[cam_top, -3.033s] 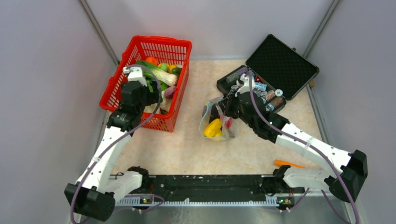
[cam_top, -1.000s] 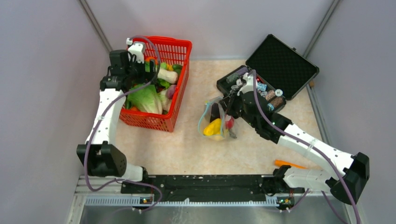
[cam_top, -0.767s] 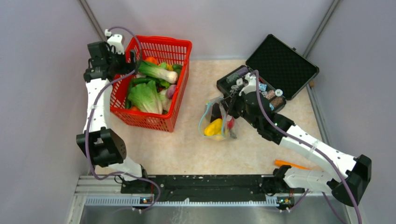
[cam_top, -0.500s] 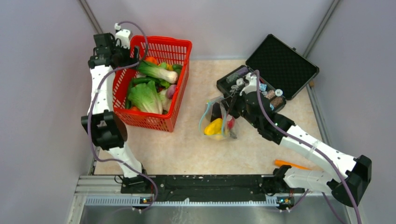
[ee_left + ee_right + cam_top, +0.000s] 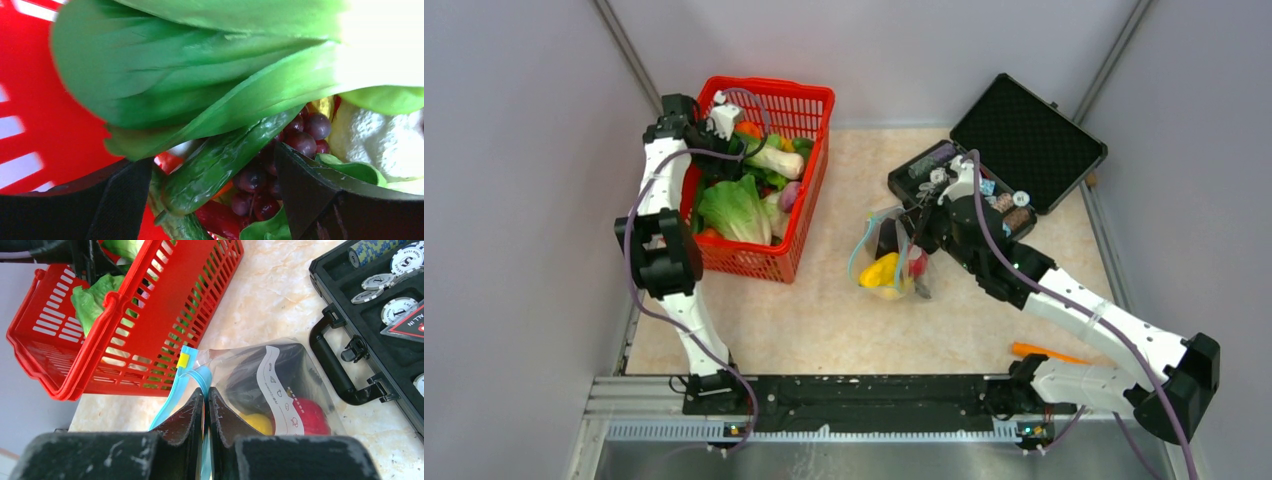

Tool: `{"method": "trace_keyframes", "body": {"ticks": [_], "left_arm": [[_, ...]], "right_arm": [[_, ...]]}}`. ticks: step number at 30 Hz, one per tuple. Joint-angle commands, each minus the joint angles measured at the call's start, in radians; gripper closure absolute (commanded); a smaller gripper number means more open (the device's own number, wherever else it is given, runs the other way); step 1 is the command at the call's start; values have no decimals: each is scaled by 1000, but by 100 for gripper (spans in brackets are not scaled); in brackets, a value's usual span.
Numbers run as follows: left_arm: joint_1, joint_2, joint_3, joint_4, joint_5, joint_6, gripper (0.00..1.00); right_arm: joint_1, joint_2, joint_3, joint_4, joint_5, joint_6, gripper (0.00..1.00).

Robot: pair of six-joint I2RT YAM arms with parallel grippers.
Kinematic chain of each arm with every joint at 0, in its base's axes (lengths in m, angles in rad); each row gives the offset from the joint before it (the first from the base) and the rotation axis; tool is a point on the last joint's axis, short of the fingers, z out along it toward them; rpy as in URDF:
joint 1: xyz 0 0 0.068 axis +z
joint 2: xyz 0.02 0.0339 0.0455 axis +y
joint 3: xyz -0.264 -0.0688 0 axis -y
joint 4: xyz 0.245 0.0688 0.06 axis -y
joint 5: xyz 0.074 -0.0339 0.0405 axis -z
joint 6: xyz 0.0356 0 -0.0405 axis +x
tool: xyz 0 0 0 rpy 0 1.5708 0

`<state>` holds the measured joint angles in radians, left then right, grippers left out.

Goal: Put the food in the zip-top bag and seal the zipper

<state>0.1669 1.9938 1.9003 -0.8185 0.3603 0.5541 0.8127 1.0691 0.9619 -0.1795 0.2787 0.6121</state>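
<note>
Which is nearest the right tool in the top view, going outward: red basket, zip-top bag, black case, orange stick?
1. zip-top bag, pinched in the right tool
2. black case, just beyond, far side
3. red basket, off to the left
4. orange stick, near edge, right

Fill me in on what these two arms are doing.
The right arm's fingers are shut on the zipper at the mouth of the zip-top bag, which sits on the table. A yellow piece, a red round one and a dark piece lie inside; the mouth looks unsealed. The left arm's fingers stand open in the red basket, over a cucumber beneath a leafy green, gripping nothing.
</note>
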Motion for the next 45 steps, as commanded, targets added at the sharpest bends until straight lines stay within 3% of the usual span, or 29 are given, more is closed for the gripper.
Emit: {"method": "trace_keyframes", "body": {"ticks": [1, 6, 13, 14, 19, 26, 36, 45], "left_arm": [[26, 27, 35, -135, -52, 103, 11], [26, 22, -30, -32, -149, 90, 7], [10, 106, 20, -118, -39, 111, 15], [3, 108, 16, -132, -38, 115, 18], [-14, 60, -35, -108, 14, 85, 56], [-35, -81, -43, -72, 39, 27, 91], [-38, -387, -249, 95, 139, -2, 95], [-37, -475, -302, 143, 200, -76, 95]], "right_arm": [[-14, -4, 20, 32, -2, -14, 93], [-14, 8, 23, 44, -22, -14, 93], [-16, 13, 16, 44, -35, -4, 93], [-16, 11, 15, 42, -34, -3, 93], [-16, -2, 9, 44, -32, 1, 93], [-16, -6, 4, 46, -37, 8, 93], [-16, -15, -3, 58, -44, 17, 93], [-15, -23, -10, 62, -53, 29, 93]]}}
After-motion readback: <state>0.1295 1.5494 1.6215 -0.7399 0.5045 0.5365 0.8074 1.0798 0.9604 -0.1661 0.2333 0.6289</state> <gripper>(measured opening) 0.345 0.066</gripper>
